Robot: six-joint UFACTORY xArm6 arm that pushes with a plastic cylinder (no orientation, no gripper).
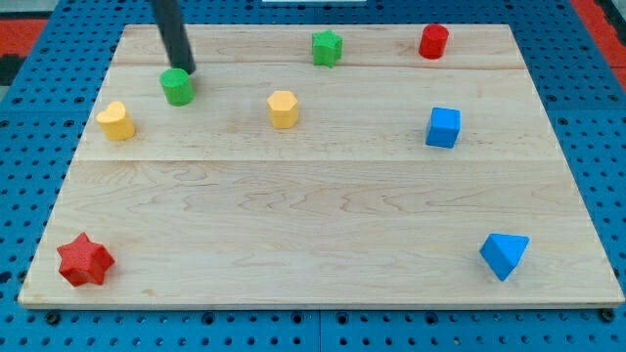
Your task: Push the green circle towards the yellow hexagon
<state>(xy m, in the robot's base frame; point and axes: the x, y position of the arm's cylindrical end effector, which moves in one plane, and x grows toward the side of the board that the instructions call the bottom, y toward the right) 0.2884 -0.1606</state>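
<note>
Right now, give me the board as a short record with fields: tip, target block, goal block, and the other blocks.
tip: my tip sits just above and to the right of the green circle, at its upper edge
target: green circle, upper left of the wooden board
goal: yellow hexagon, to the view's right of the circle, apart from it
near target: yellow heart-like block, lower left of the circle
top edge: green star, red cylinder
right side: blue cube, blue triangle
bottom left: red star

The green circle point(177, 86) lies flat (upper left area); the yellow hexagon point(283, 109) sits at its four o'clock.
</note>
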